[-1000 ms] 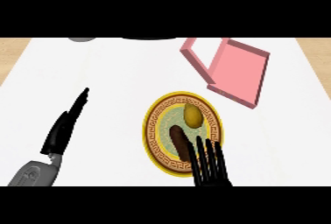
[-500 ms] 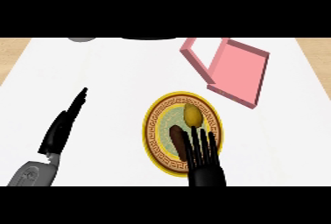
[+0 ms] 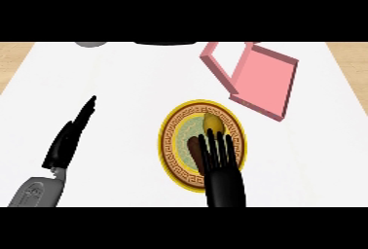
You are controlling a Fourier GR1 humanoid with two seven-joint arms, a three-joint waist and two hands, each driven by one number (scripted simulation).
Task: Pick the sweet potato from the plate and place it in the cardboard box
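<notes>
Reaching over the plate for the sweet potato, with nothing gripped yet.

The right hand (image 3: 219, 158) lay over the plate's 5 o'clock half, fingers straight and spread, closed on nothing. Its fingertips overlapped the sweet potato (image 3: 194, 147), a brown piece, which sat near the centre of the gold-rimmed plate (image 3: 167, 146). The cardboard box (image 3: 257, 80), pink and open, stood at 1 o'clock from the plate, just beside it. The left hand (image 3: 68, 141) rested at 9 o'clock, fingers straight, well apart from the plate. This looked like the reaching step. Next the fingers would need to lower and curl round the sweet potato before any lift toward 1 o'clock. Compared with half a second earlier, the right hand had slid toward 12 o'clock, covering more of the sweet potato, while the plate, box and left hand were unchanged.
</notes>
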